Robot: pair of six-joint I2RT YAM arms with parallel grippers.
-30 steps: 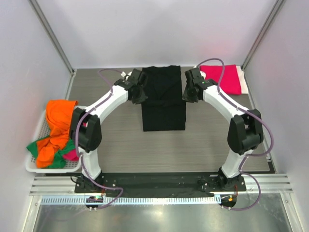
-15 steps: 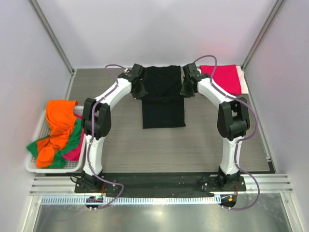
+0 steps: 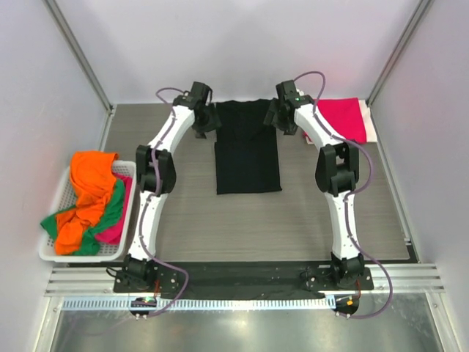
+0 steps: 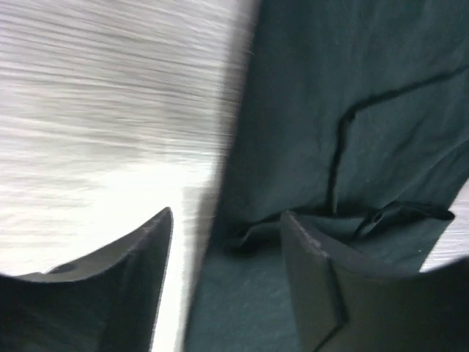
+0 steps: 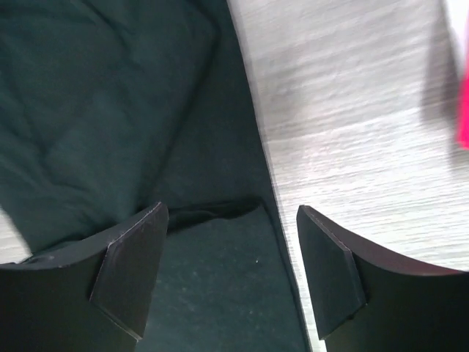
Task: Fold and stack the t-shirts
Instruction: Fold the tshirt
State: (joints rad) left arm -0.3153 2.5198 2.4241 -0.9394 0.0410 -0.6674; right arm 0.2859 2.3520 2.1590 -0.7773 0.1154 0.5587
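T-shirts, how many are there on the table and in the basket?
6: a black one mid-table, a crimson-pink one folded on top of a white one far right, and orange, green and pink bunched in the basket; more may hide underneath.

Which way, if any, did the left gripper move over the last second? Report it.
Yes. The left gripper moved toward the far wall, along the left edge of the black t-shirt, ending nearer its far end.
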